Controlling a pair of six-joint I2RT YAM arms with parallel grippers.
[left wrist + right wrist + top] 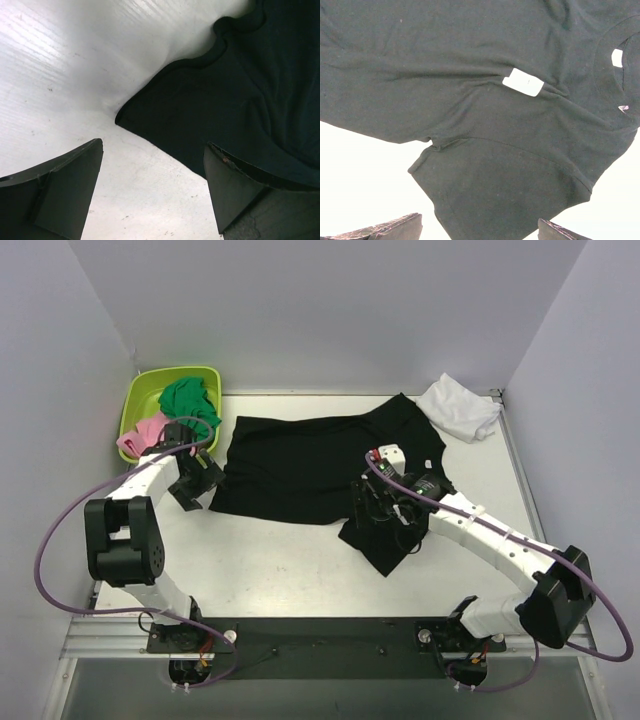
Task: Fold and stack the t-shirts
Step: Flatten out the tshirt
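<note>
A: At the far left corner, what is found?
B: A lime-green tub (180,370) is set there. A green cloth (190,398) and a pink cloth (138,435) are bundled inside it.

A: And just to the right of it?
B: The left gripper (154,146) is held low over the table (280,570) and is pointed at the near left corner of the black t-shirt (300,465). Its jaws are spread wide and nothing is gripped. In the wrist view the hem corner is seen ahead between the two fingers, and one finger is seen in front of the cloth's edge.

A: How is the black t-shirt laid?
B: It is spread out across the middle of the table, with the hem toward the left and the collar toward the right. One sleeve is pointed at the near edge. Light wrinkles are seen, and a small white label (522,81) is shown on the cloth.

A: What is seen further right?
B: The right gripper (480,222) is hung over that near sleeve, with its jaws fully parted and nothing held. The cloth is not touched.

A: And furthest right?
B: The white t-shirt (460,408) is seen crumpled at the far right corner, just beside the black t-shirt's far sleeve.
</note>
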